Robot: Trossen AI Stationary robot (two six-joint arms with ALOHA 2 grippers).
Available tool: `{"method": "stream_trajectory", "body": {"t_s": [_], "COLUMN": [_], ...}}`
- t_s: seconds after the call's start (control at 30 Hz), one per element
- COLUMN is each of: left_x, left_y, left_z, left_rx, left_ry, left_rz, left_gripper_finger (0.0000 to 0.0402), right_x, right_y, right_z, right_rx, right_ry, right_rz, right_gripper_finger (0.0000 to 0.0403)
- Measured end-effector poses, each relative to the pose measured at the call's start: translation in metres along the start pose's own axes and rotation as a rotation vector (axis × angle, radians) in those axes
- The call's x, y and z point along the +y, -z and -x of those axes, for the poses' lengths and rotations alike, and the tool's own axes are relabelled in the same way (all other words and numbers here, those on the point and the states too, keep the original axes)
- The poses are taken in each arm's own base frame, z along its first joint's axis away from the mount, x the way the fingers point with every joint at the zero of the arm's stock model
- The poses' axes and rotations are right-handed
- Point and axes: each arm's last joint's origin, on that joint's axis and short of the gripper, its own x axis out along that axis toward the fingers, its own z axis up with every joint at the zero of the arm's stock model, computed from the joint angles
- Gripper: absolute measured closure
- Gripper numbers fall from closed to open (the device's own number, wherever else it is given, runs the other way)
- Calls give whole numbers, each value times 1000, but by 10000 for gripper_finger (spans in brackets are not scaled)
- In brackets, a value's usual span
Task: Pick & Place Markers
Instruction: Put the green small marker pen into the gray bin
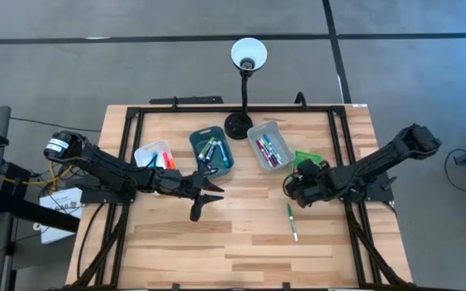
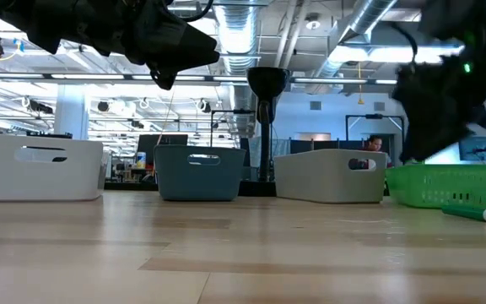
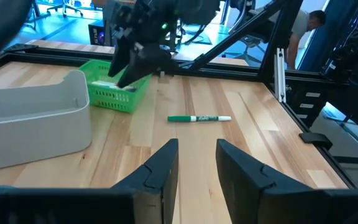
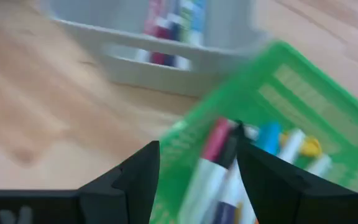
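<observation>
right pincer (image 4: 194, 171) released, empty, over green basket (image 1: 304, 157) at 3 o'clock, likely picking | left pincer (image 3: 196, 162) released, centre surface | green marker (image 1: 292, 221) loose at 5 o'clock

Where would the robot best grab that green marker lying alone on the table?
Probably around the middle of the green marker, coming straight down from above. It lies flat on the bare wood with nothing touching it, so fingers can close across its thin barrel. The open left gripper already faces it.
</observation>
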Motion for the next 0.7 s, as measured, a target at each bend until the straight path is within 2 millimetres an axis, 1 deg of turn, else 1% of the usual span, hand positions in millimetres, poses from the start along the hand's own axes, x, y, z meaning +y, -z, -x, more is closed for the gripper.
{"method": "stream_trajectory", "body": {"t_s": [0.17, 0.23, 0.3, 0.4, 0.47, 0.63, 0.7], "left_x": [0, 0, 0, 0, 0, 0, 0], "left_y": [0, 0, 0, 0, 0, 0, 0], "left_z": [0, 0, 0, 0, 0, 0, 0], "left_rx": [0, 0, 0, 0, 0, -3, -5], "left_ry": [0, 0, 0, 0, 0, 0, 1], "left_rz": [0, 0, 0, 0, 0, 1, 1], "left_gripper_finger": [297, 297, 297, 297, 297, 297, 297], "right_x": [24, 33, 39, 45, 48, 59, 63], "right_y": [-20, -24, -22, -9, 6, 53, 68], "right_z": [30, 42, 51, 57, 58, 53, 49], "right_rx": [-32, -43, -38, 19, 74, 229, 285], "right_ry": [-132, -188, -237, -307, -322, -263, -218], "right_rz": [12, -10, -36, -82, -96, -91, -98], "right_gripper_finger": [212, 221, 229, 237, 241, 244, 244]}}
